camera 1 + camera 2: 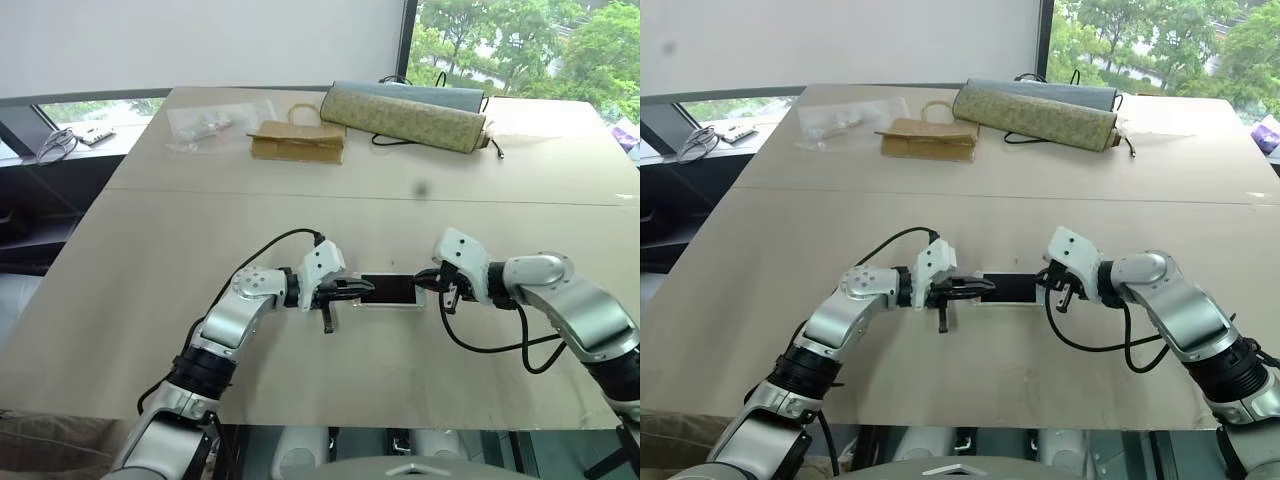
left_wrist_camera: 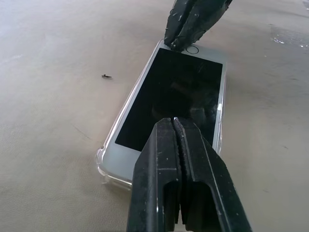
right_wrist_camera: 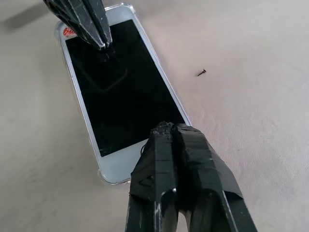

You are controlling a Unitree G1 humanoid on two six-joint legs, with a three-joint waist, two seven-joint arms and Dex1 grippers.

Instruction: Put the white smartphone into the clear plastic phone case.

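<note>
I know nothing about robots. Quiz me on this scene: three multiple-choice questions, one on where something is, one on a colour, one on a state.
1. Where does the phone lie?
A. between the two pincers
B. beside the paper bag
C. on the windowsill

2. What colour is its screen?
A. white
B. black
C. red

3. How do the left pincer's fingers stand?
A. wide apart
B. shut together
C. clamped round a cable

Answers:
1 A, the left pincer and right pincer meet over its two ends.
2 B, the glass is dark inside a white bezel.
3 B, the two black fingers press together over the phone, which sits in the case.
</note>
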